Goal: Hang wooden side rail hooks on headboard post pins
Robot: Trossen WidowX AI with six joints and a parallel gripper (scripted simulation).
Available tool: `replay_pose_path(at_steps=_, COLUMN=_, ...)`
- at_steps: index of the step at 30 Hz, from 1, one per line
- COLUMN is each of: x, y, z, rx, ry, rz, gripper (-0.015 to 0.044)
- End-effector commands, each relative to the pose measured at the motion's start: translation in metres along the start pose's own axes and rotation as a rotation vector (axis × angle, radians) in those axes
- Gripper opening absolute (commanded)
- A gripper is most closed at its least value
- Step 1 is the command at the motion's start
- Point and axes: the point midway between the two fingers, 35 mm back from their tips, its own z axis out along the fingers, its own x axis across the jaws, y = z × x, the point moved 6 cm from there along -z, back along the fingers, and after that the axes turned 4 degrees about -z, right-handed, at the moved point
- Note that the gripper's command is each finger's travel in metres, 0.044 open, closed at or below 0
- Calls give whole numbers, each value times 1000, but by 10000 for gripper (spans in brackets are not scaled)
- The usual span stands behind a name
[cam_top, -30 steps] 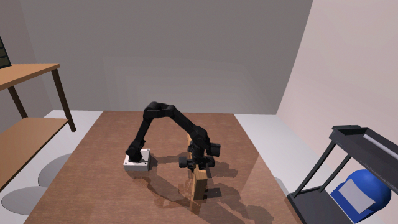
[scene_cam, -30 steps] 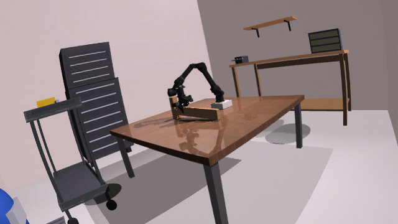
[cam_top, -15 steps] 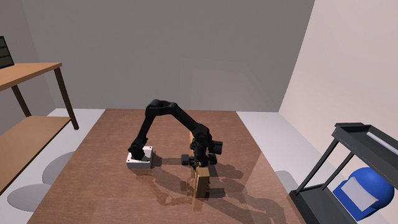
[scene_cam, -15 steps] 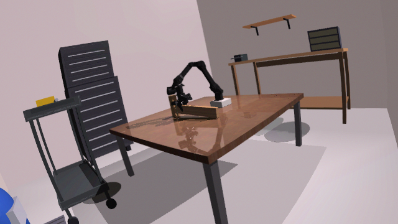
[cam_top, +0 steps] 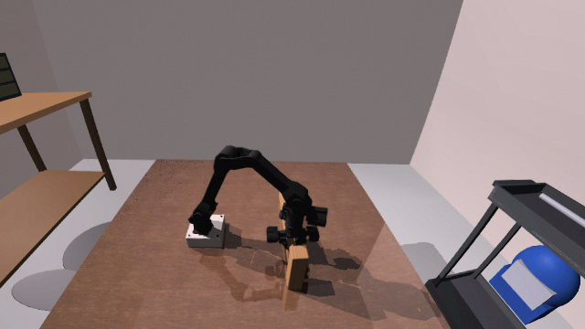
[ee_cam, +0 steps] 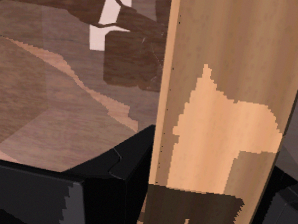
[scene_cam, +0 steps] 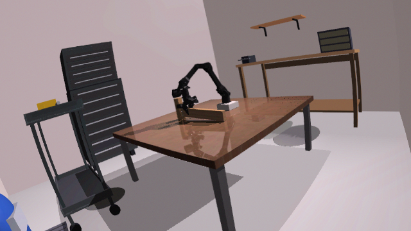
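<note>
The headboard post [cam_top: 298,270] [scene_cam: 178,103] stands upright on the table. The wooden side rail [cam_top: 281,201] [scene_cam: 209,114] [ee_cam: 220,110] runs from beside the post toward the back in the top view, and to the right in the exterior view. Its far end is low at the table; whether it touches cannot be told. My gripper [cam_top: 292,242] [scene_cam: 187,110] [ee_cam: 189,139] is shut on the rail close to the post, pointing down, with a finger on each side in the wrist view. The steel hooks, the slot and the pins are hidden, so their contact cannot be told.
The white arm base [cam_top: 206,238] [scene_cam: 228,106] stands on the brown table [cam_top: 160,274] [scene_cam: 257,123], to the left of the rail in the top view. A dark cart [cam_top: 516,194] [scene_cam: 52,112] and a wooden bench [cam_top: 50,102] [scene_cam: 305,58] stand off the table.
</note>
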Motion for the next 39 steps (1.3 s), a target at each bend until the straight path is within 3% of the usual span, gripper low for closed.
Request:
replay_pose_path(at_steps=1, x=-1, y=-1, z=-2, rx=5, ry=-3, rz=-4, gripper=0)
replay_pose_path(at_steps=39, x=0, y=-5, z=-1, rx=5, ry=-3, rz=-4, gripper=0)
